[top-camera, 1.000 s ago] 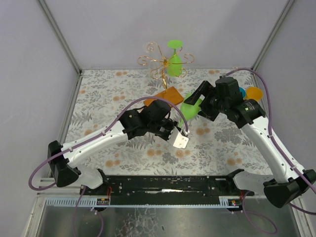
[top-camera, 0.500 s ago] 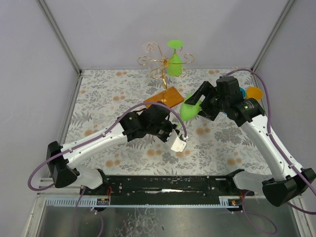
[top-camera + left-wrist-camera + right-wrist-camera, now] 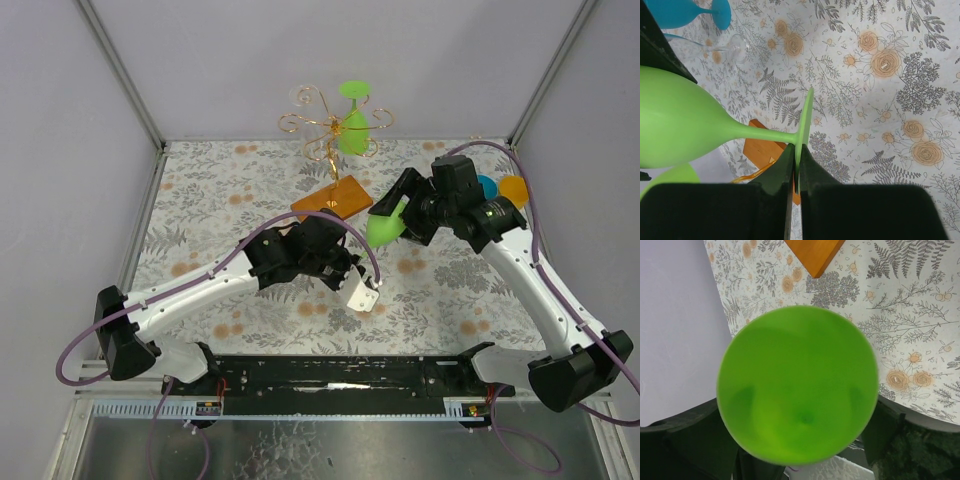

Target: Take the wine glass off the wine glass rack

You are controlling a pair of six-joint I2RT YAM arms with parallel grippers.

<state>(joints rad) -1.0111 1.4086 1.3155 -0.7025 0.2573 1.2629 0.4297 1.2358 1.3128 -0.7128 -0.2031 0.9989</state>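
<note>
Delta over the last second: the left arm stays almost still, so the left pincer (image 3: 795, 155) stays at the glass. The right arm barely shifts. Left pincer is pressed together with the glass's foot in it. The foot of the held green wine glass (image 3: 383, 230) sits edge-on between its tips, and the top view shows no gap between glass and pincer. Right pincer (image 3: 402, 210) is spread wide and pinches that glass by the bowl, one finger each side, with stem and foot pointing away from it and the glass up off the counter (image 3: 200, 200). The wine glass rack (image 3: 330, 140) stands ahead of the right pincer, past the bowl and well apart, its orange base (image 3: 328, 197) nearest. We read that as removal done and a two-arm hold, with the left pincer still to let go. A second green glass (image 3: 352, 125) hangs foot-up on the rack. Materials: the held glass looks like matte, slightly translucent plastic, since finger shadows show through the bowl. It has a rounded bowl, thin stem and flat disc foot. The rack is thin gold wire with scrolled arms off a central stem, on a flat rectangular slab. The counter carries a floral print.
</note>
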